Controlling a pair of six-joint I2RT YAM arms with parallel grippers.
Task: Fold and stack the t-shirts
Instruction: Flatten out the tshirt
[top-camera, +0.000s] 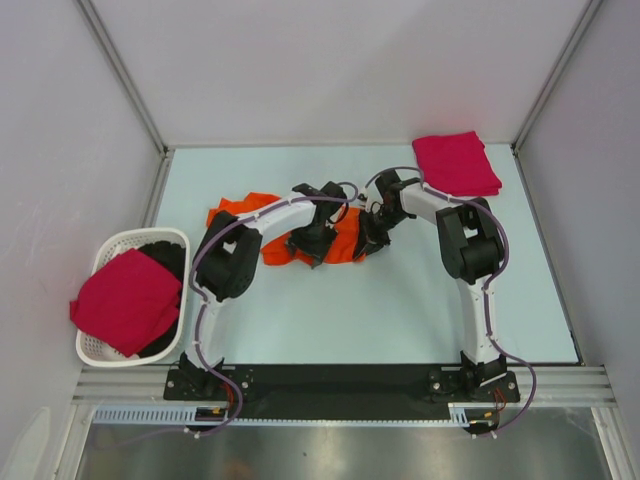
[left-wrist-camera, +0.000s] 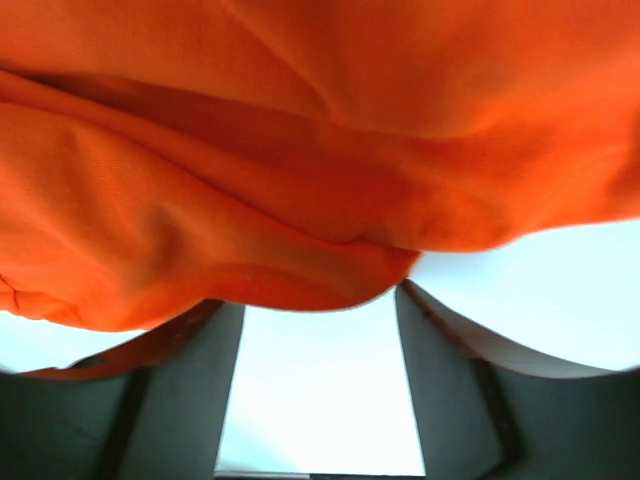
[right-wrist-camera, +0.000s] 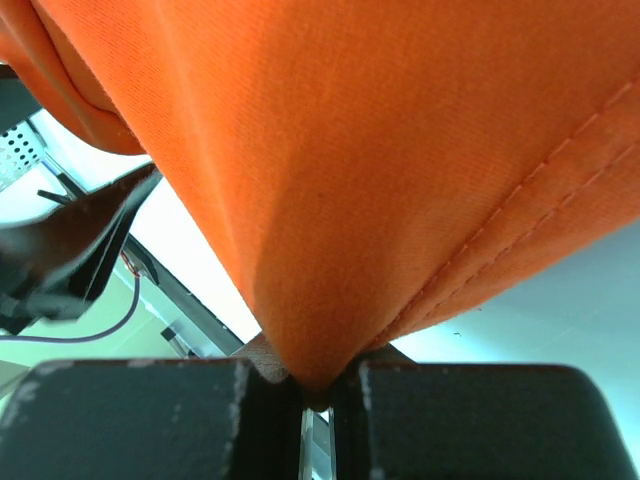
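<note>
In the middle of the pale green table (top-camera: 400, 310) you have the bright orange cotton t-shirt (top-camera: 345, 238) lying crumpled, with one part trailing to the left behind the left arm and the rest bunched between the two wrists. Your right gripper (right-wrist-camera: 315, 385) is clenched on this shirt: in its wrist view a stitched corner of the orange cloth narrows to a point and is pinched between the two dark fingers (right-wrist-camera: 130, 420), which sit nearly together. Your left gripper (left-wrist-camera: 312, 300) is released. Its two dark fingers (left-wrist-camera: 480, 400) stand well apart with bare table showing between them, and a rumpled fold of the orange cloth hangs across their tips without being clamped. In the overhead view both grippers are low over the shirt, close together near the table's centre. At the far right corner a folded crimson-pink t-shirt (top-camera: 457, 163) lies flat on the table, well apart from the orange one. At the left edge a second crimson-pink t-shirt (top-camera: 125, 300) is draped over the rim of the white slatted plastic basket (top-camera: 110, 352), with something dark underneath it inside.
</note>
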